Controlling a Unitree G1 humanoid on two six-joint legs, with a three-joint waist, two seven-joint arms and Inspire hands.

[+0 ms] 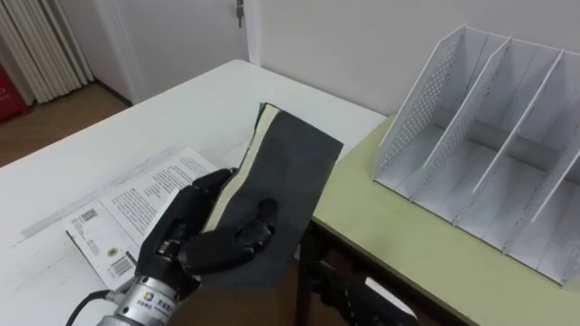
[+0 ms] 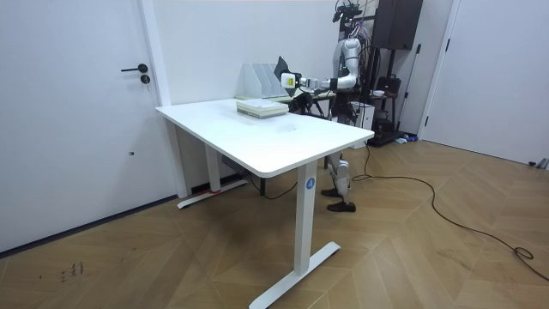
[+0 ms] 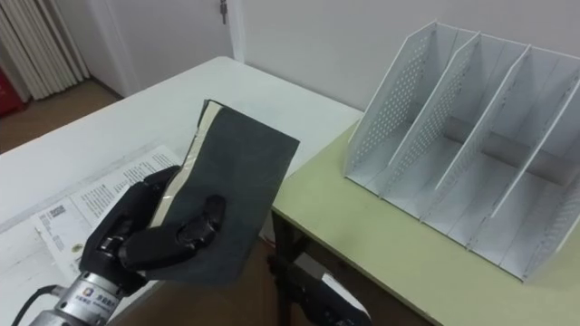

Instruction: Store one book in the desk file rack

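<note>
My left hand (image 1: 195, 240) holds a dark grey book (image 1: 281, 181) up over the gap between the two tables. The fingers wrap its page edge and the thumb presses on the cover. The book tilts away from me, with its cream page edge showing on the left. The white perforated file rack (image 1: 489, 136) stands to the right on a pale green desk (image 1: 399, 235), with its slots bare and facing me. In the room view I stand behind the white table (image 2: 257, 129), my arm stretched toward the rack (image 2: 256, 79) with the book (image 2: 281, 69) in my hand (image 2: 292, 81).
A white printed book (image 1: 136, 204) lies on the white table under my left hand. A dark gap separates this table from the green desk. A door and a wall stand behind the tables. A dark cabinet (image 2: 396, 26) stands behind me in the room view.
</note>
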